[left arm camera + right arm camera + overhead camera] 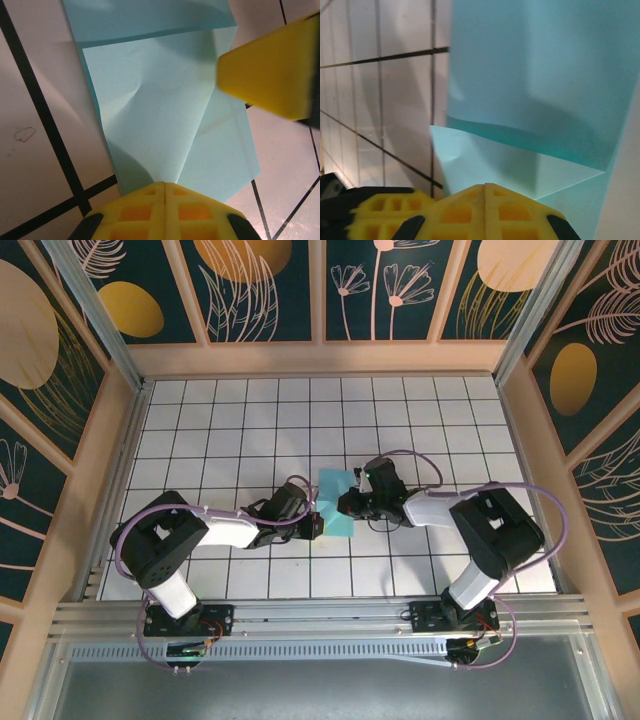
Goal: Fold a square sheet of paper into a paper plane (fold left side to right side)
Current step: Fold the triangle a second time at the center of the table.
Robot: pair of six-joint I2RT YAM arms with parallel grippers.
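The turquoise sheet of paper [336, 515] lies mid-table, partly folded into layers with creases. In the left wrist view the paper [150, 110] shows a slanted flap narrowing toward my left gripper [165, 184], which is shut with its tip on the paper's near edge. A yellow finger [270, 70] of the right gripper presses in from the upper right. In the right wrist view a flap of the paper [535, 75] stands raised above a lower layer, and my right gripper [485, 186] is shut with its tip at the raised flap. From above, the left gripper [316, 524] and right gripper [347, 502] flank the paper.
The white tiled table [250, 420] stretches behind and beside the paper. Pink-framed patterned walls [120, 400] enclose it on three sides. A metal rail [320, 615] with both arm bases runs along the near edge.
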